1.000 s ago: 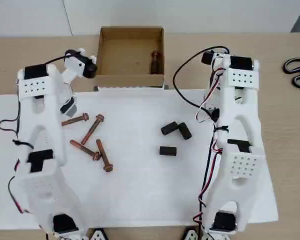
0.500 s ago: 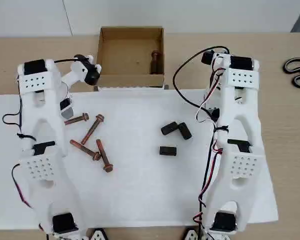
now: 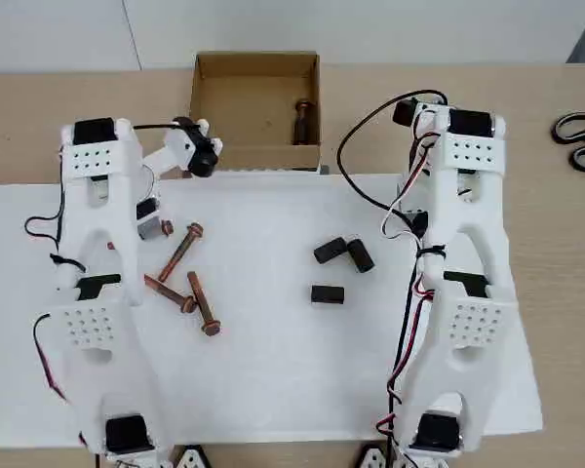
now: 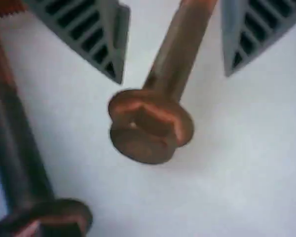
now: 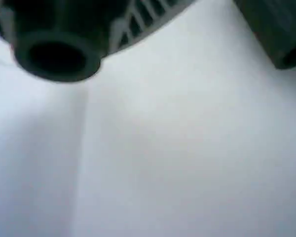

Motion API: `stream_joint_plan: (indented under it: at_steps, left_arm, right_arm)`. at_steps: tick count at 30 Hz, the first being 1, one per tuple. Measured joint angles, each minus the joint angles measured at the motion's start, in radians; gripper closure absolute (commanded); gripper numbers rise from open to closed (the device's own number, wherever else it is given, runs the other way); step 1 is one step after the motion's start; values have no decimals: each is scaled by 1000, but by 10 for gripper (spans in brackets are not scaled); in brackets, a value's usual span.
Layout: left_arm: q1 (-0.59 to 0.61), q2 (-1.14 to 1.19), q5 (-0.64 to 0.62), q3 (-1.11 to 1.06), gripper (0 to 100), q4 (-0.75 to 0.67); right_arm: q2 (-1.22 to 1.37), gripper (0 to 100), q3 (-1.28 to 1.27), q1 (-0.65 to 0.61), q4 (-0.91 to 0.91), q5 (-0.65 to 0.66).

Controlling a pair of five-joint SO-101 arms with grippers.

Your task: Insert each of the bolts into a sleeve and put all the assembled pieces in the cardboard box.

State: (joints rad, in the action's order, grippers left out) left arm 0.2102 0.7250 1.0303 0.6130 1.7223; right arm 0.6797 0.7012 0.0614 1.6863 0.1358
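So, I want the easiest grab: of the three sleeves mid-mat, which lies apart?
The lone sleeve nearest the arm bases, by itself on the white mat. The other two sleeves lie touching each other, closer to the cardboard box.

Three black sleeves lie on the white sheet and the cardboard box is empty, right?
Not quite: the cardboard box is not empty. The high view shows one assembled piece inside it, by one wall. The three black sleeves on the white sheet are right.
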Motion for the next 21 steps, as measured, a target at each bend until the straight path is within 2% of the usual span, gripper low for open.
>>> stream_joint_plan:
  at_steps: [6, 16, 21]
  left_arm:
    - [0, 86, 0, 28, 874, 2]
    - [0, 238, 6, 219, 875, 17]
    - [-3, 282, 6, 273, 968, 20]
  right_arm:
    - [0, 996, 0, 0, 0, 0]
    - [0, 996, 0, 0, 0, 0]
    - [0, 996, 0, 0, 0, 0]
